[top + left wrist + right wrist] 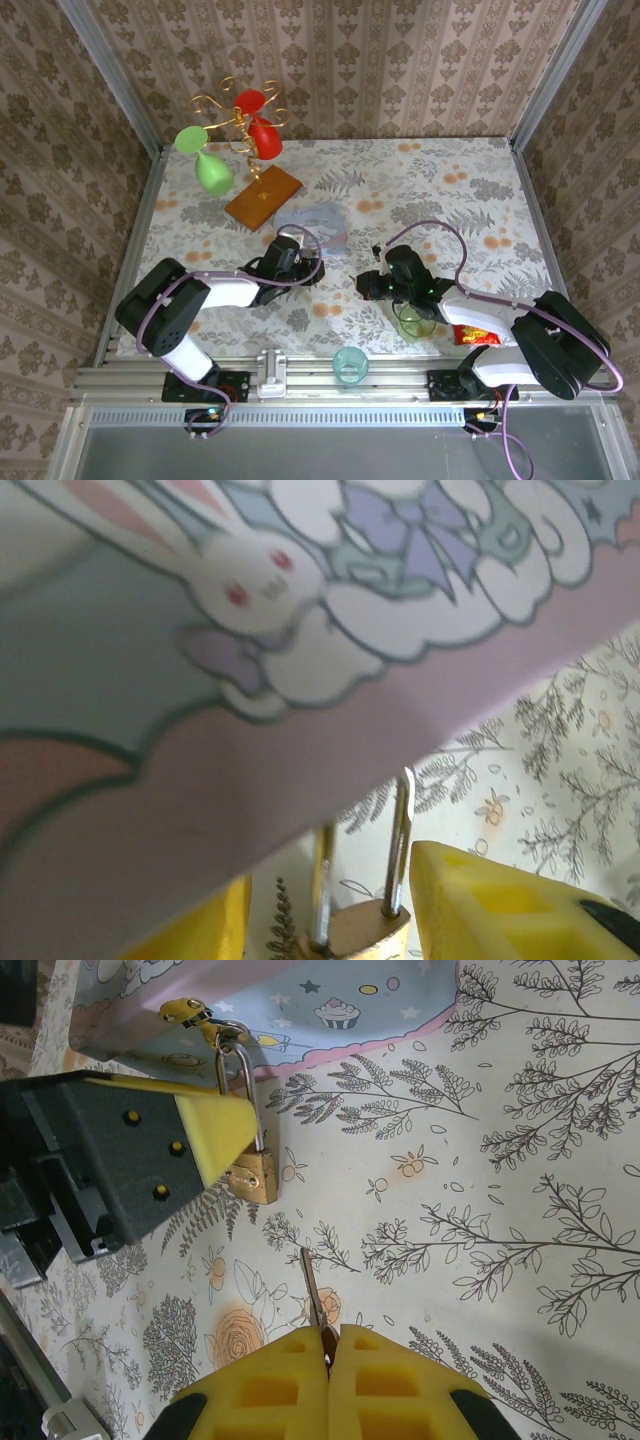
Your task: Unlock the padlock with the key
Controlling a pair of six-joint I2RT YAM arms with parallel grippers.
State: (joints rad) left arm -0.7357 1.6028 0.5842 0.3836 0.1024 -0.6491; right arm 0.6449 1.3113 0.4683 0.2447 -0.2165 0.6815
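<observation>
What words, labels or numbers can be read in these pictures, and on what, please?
No text can be read.
Red packet: print too small to read.
Tin: cartoon drawings, no words visible.
Padlock, key: no markings legible.

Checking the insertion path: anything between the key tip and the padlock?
Nothing in the way. In the right wrist view, bare floral table cover lies between the key and the padlock.
</observation>
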